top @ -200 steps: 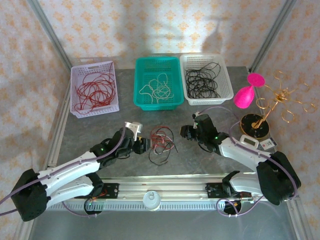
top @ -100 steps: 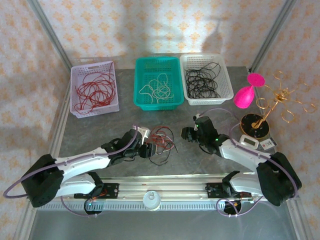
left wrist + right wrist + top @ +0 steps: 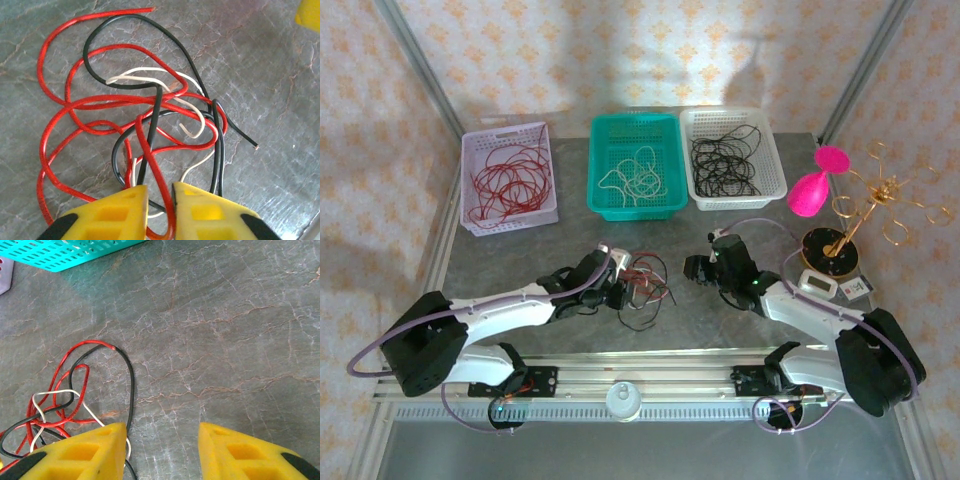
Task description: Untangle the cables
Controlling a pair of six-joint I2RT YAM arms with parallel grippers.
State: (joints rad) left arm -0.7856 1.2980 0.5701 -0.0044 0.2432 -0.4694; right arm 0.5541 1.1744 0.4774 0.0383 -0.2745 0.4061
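Tangled red, black, white cables [image 3: 150,110] at left pincer [image 3: 160,200]

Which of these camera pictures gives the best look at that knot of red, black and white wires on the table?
The left wrist view: the cables spread across it, each strand traceable, with a red one between the left gripper fingers. The top view shows a small bundle; the right wrist view catches only its edge.
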